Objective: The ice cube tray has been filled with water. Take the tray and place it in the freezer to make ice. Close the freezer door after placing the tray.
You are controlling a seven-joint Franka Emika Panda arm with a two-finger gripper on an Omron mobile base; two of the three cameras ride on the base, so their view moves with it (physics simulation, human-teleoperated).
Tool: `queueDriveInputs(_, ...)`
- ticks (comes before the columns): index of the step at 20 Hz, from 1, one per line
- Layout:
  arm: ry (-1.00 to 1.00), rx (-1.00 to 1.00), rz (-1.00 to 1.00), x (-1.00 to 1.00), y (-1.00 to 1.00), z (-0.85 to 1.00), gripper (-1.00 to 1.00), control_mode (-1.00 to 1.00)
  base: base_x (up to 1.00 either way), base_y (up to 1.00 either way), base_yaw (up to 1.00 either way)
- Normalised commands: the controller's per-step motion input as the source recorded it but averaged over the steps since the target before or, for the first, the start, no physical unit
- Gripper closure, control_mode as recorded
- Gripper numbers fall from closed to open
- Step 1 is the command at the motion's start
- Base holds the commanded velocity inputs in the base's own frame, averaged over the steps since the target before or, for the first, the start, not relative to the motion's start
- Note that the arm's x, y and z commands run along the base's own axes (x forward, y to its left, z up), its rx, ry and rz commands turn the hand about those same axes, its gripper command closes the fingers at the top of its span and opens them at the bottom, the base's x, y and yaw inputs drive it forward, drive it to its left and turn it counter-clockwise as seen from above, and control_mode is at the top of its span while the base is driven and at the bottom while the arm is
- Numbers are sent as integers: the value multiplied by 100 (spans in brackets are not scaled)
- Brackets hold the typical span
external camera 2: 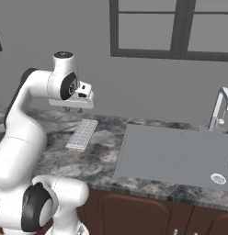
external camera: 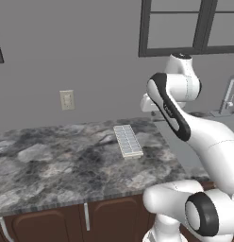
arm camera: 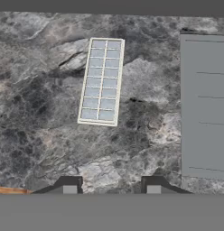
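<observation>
The ice cube tray (external camera: 127,141) (external camera 2: 82,134) (arm camera: 101,81) lies flat on the dark marble counter (external camera: 53,165), a little left of the sink. It is whitish, with a grid of small cells tinted pale blue by the water. My gripper (arm camera: 110,187) (external camera 2: 73,109) hovers well above the counter and points straight down. In the hand view the tray lies ahead of the fingertips (arm camera: 68,186). The fingers stand apart with nothing between them, so the gripper is open. The freezer and the freezer door are out of view.
A grey sink basin (external camera 2: 171,153) (arm camera: 204,106) with a faucet (external camera 2: 220,110) lies right of the tray. A wall with a window (external camera 2: 171,27) and an outlet (external camera: 67,99) backs the counter. Brown cabinet fronts (external camera: 53,224) sit under the counter's front edge.
</observation>
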Motion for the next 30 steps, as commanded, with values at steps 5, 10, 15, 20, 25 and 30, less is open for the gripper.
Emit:
queueDriveInputs(5,-5,-13,3,-28,42,-3,-100,-100,0,0,0)
queueDriveInputs(10,-2,-28,5,-18,69,-25,-100,-100,0,0,0)
queueDriveInputs(15,0,-25,5,-1,33,-46,-100,-100,0,0,0)
queueDriveInputs(20,0,-15,10,0,4,-49,-100,-100,0,0,0)
queueDriveInputs(25,0,-19,14,7,0,-60,-100,-100,0,0,0)
queueDriveInputs(30,3,-30,16,5,0,-57,-100,-100,0,0,0)
